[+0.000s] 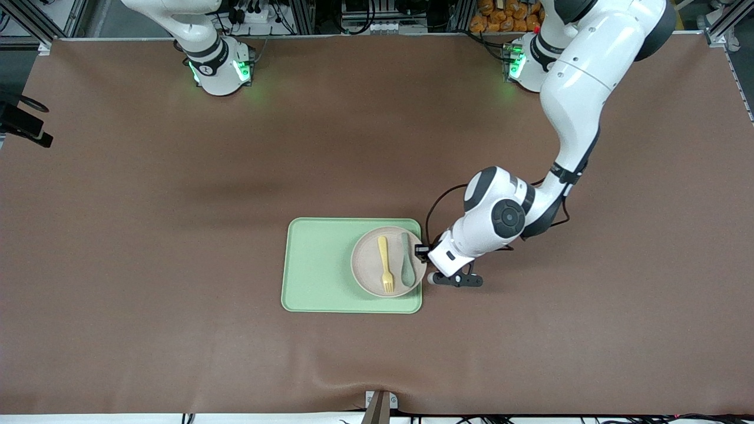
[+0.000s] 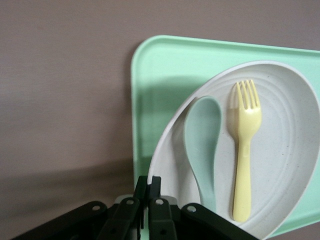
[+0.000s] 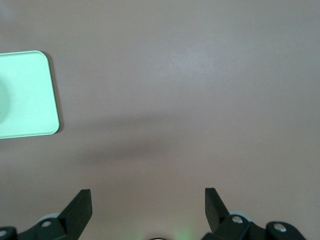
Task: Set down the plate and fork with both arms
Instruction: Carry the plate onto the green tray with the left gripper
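Note:
The off-white plate (image 1: 368,265) is held tilted over the green tray (image 1: 318,265), at the tray's end toward the left arm. The pale-yellow fork (image 1: 386,265) lies in the plate beside a grey-green spoon (image 1: 406,268). My left gripper (image 1: 421,252) is low at the plate's edge. In the left wrist view it (image 2: 148,186) is shut on the rim of the plate (image 2: 285,125), with the fork (image 2: 243,150) and spoon (image 2: 202,145) just past it. My right gripper (image 3: 147,200) is open and empty over bare table. It is at the left edge of the front view.
The tray (image 2: 160,75) lies in the middle of the brown table, nearer the front camera. Two of its corners (image 3: 25,95) show in the right wrist view. The arms' green-lit bases (image 1: 221,68) stand along the table's edge farthest from the front camera.

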